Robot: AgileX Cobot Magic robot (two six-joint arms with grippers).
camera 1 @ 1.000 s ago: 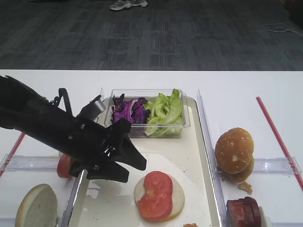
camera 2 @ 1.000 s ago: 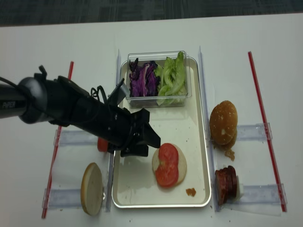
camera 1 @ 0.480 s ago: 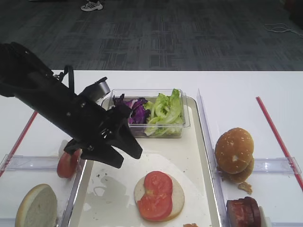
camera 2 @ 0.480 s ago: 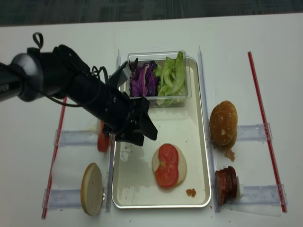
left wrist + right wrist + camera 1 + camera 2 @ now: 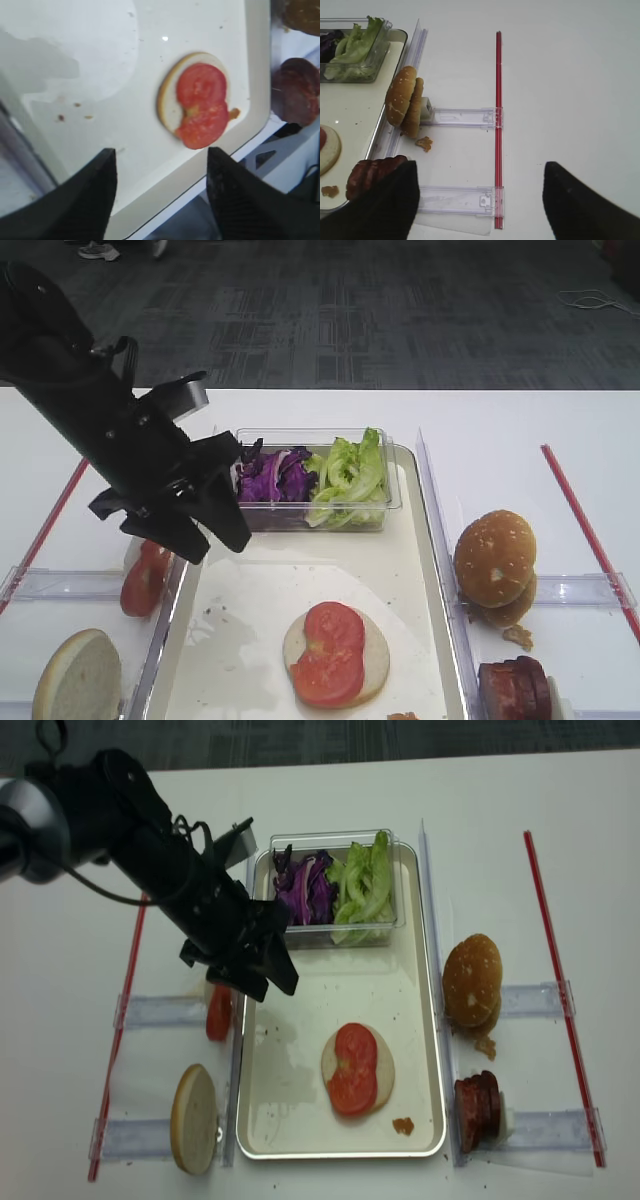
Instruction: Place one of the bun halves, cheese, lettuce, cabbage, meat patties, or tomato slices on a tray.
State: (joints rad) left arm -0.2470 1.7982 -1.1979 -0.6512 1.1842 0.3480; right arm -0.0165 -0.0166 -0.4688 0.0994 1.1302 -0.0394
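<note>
1. Left hand (image 5: 200, 525) jaws apart, empty, has lifted back to 10 o'clock off the tray (image 5: 420, 570).
2. Tomato (image 5: 328, 652) now sits on bun half (image 5: 370, 665) at tray's 6 o'clock; placement looks done.
3. Right hand (image 5: 475, 200) jaws apart, empty.
</note>
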